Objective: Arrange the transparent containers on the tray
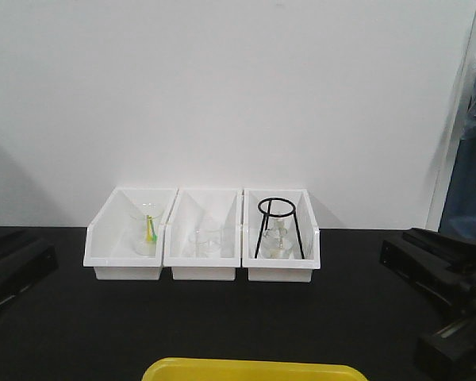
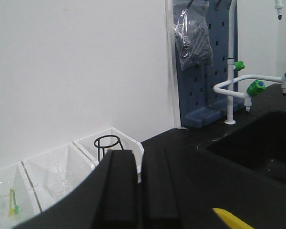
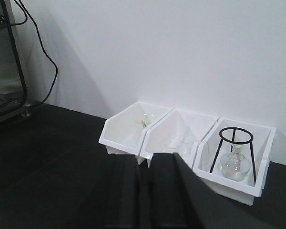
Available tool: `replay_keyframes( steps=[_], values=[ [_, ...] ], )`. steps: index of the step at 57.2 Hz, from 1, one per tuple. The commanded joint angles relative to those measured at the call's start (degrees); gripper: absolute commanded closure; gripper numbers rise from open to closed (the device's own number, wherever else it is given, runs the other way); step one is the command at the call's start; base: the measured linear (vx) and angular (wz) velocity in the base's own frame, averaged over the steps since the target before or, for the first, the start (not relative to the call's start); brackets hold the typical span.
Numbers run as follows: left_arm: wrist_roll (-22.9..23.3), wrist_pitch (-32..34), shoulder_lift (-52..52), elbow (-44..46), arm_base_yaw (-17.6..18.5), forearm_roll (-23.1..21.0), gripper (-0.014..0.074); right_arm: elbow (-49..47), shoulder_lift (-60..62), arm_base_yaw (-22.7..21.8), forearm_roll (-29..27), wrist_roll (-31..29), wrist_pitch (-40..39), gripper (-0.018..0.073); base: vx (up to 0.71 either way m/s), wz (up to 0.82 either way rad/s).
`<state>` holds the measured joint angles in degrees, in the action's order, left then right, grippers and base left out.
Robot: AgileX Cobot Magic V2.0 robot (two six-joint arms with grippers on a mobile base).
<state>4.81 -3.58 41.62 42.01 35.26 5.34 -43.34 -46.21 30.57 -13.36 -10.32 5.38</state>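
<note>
Flanking the black bench, both arms are held well above it. The left gripper (image 2: 138, 191) has its fingers pressed together on nothing. Three white bins (image 1: 202, 238) stand in a row at the wall: a beaker (image 1: 145, 226) with a green-yellow item, another beaker (image 1: 206, 238), a black tripod stand (image 1: 278, 226) over a flask (image 3: 235, 164). The yellow tray (image 1: 254, 370) lies nearest the robot; no test tubes can be made out. The right gripper (image 3: 145, 191) is likewise closed, empty.
</note>
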Motion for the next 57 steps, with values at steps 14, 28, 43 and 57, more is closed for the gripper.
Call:
replay_keyframes(
  steps=[14,28,43,57],
  values=[
    [-0.1,3.9,-0.4,1.6,-0.1,1.7,0.0391,-1.7,0.4,-0.2,0.2,-0.6,-4.5,0.0381,0.0,0.0],
    [0.1,-5.0,-4.3,0.8,-3.9,2.3,0.0508,-1.7,0.4,-0.2,0.2,-0.6,-4.5,0.0381,0.0,0.0],
    [5.0,-5.1,-20.2,-13.9,-17.6,3.1,0.0605,-1.7,0.4,-0.2,0.2,-0.6,-4.5,0.0381,0.0,0.0],
    [9.1,-5.1,-38.9,-33.1,-29.9,3.1,0.0605,-1.7,0.4,-0.2,0.2,-0.6,-4.5,0.0381,0.0,0.0]
  ],
)
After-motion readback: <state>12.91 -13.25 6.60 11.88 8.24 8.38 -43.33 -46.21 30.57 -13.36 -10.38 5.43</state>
